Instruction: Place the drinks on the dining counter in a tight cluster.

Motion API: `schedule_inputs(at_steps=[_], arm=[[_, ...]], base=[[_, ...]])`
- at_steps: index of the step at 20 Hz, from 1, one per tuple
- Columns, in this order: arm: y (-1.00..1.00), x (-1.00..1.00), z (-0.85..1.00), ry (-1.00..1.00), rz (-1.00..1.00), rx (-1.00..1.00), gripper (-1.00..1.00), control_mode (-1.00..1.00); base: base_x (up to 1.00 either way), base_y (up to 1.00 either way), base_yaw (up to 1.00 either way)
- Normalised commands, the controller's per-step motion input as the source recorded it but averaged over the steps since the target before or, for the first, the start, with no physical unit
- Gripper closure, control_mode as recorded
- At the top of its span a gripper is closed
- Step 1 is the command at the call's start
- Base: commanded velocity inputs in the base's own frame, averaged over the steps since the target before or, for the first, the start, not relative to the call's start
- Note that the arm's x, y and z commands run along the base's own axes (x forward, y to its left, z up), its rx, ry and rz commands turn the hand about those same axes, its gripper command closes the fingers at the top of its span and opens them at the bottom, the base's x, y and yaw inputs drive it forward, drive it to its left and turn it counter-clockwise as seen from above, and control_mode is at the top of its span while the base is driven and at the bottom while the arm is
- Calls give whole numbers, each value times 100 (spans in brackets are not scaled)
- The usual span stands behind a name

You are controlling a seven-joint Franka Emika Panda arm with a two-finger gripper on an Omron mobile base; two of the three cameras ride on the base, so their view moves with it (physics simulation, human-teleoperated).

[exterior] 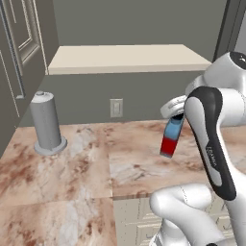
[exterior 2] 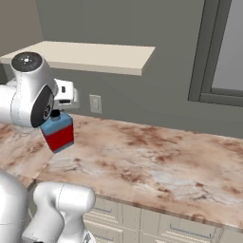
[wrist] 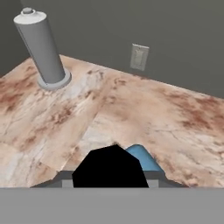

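Gripper (exterior 2: pixel 56 115) pinches the red-and-blue container (exterior 2: pixel 58 133) by its dark top, tilted in the air above the marbled wall counter (exterior 2: pixel 156 161); advise level, steady carriage toward the dining counter.

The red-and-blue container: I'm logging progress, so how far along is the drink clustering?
Nothing looks placed yet. In hand: the gripper holds the red-and-blue container tilted, lifted above the marbled wall counter, near the grey cylinder. Left: carrying it to the dining counter and clustering the drinks there.
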Motion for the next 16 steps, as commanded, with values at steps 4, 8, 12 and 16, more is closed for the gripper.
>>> schedule_inputs(at_steps=[4,8,12,16], arm=[[-6,-15,0,0,-2,0,100,100],[0,0,0,0,0,0,100,100],[0,0,0,0,0,0,100,100],[0,0,0,0,0,0,100,100]], base=[[-62,-40,-13],[-87,-65,-30],[-47,-37,-49],[0,-34,-83]])
